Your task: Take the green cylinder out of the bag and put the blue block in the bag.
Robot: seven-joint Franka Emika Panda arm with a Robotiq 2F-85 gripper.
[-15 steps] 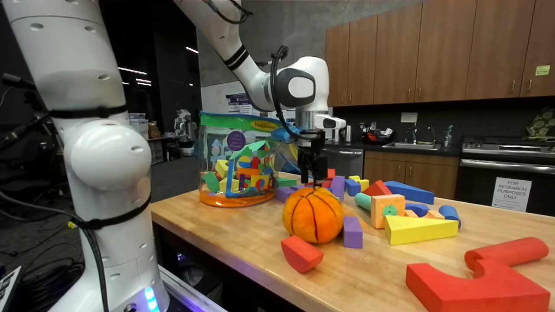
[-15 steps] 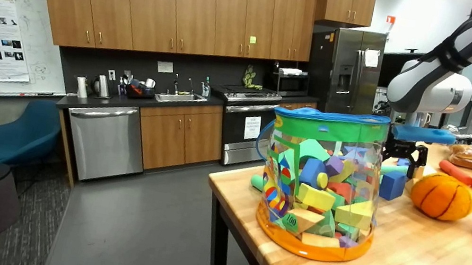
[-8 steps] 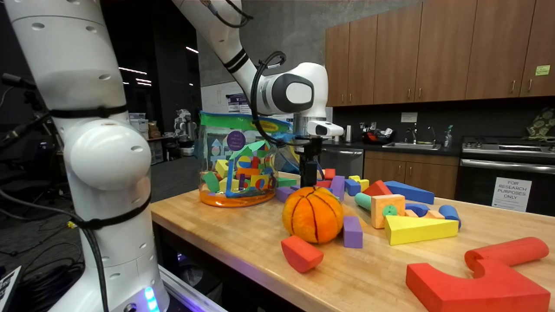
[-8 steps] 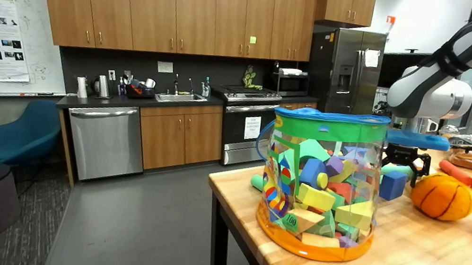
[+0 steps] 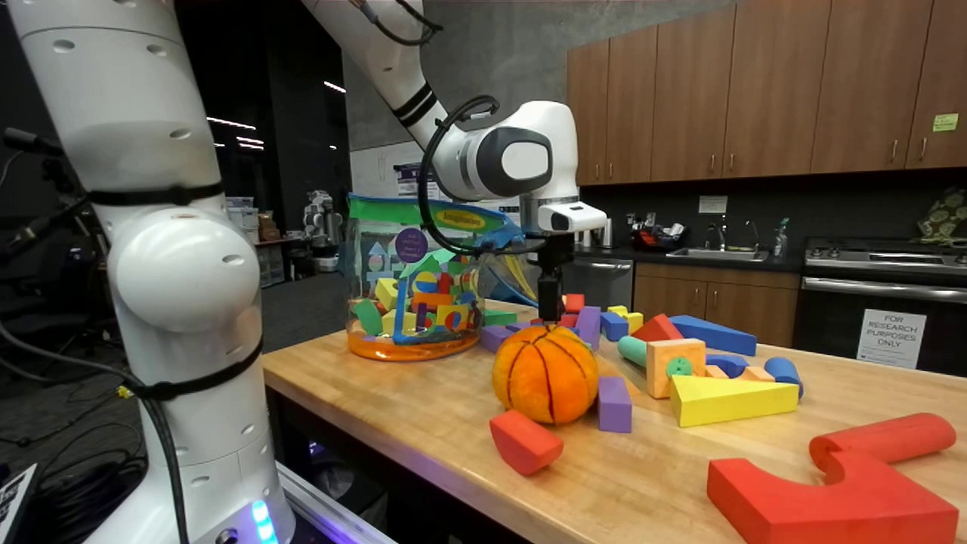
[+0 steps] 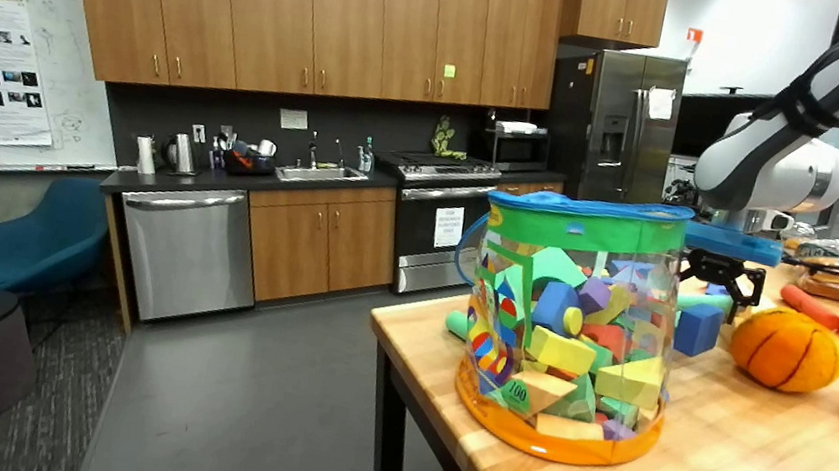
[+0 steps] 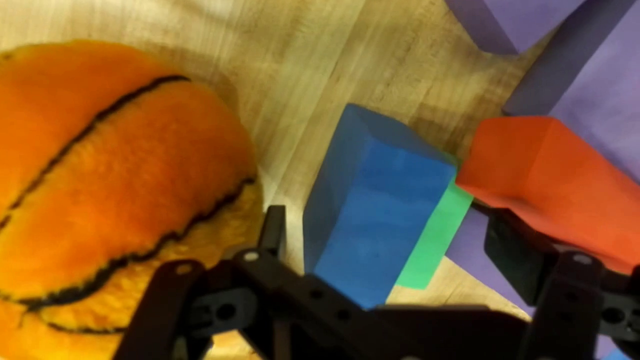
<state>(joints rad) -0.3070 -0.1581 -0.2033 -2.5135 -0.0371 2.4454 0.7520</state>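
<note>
The clear bag with green trim (image 6: pixel 599 231) stands upright on the table, full of colourful blocks; it also shows in an exterior view (image 5: pixel 415 283). I cannot tell whether its top is open. A blue block (image 6: pixel 698 329) stands beside it, on or against a thin green piece in the wrist view (image 7: pixel 380 215). My gripper (image 7: pixel 390 235) is open and empty above the blue block, one finger on each side, apart from it. The gripper also shows in both exterior views (image 5: pixel 550 302) (image 6: pixel 720 290). A green cylinder (image 5: pixel 632 350) lies among loose blocks; a green round-ended piece (image 6: pixel 458 324) lies behind the bag.
An orange ball (image 7: pixel 125 190) sits close beside one finger. A red block (image 7: pixel 550 180) and purple blocks (image 7: pixel 600 95) lie near the other finger. A yellow wedge (image 5: pixel 729 400), a red half-round block (image 5: pixel 526 442) and a red curved block (image 5: pixel 823 499) lie on the table (image 5: pixel 423 408).
My gripper has turned about its vertical axis, so its fingers show edge-on in an exterior view. In the last half second it has shifted a little at the same height. Bag and blocks have not moved.
</note>
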